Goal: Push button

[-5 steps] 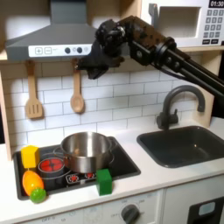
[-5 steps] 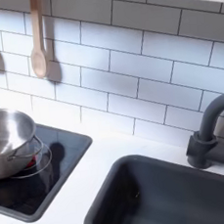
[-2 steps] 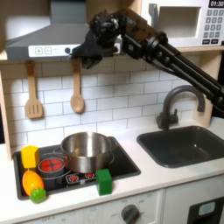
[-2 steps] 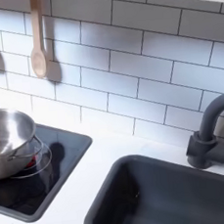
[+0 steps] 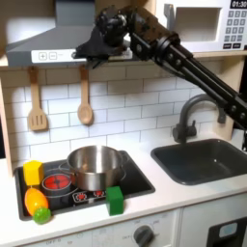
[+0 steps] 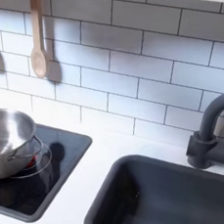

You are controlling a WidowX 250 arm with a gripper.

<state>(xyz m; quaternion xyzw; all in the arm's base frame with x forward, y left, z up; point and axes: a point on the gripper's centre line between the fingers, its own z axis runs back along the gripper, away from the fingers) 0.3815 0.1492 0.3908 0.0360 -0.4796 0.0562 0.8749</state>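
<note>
Hovering at the range hood's front panel [image 5: 43, 48], the gripper [image 5: 89, 50], its jaw state unreadable, is nearing a small stiff button [image 5: 75, 56] needing only a fingertip press.

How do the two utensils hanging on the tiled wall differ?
In the first exterior view, the spatula has a flat, squarish slotted head; the spoon has a rounded solid bowl. The spatula hangs further to that view's left, the spoon nearer the pot. Both look wooden and hang head down.
</note>
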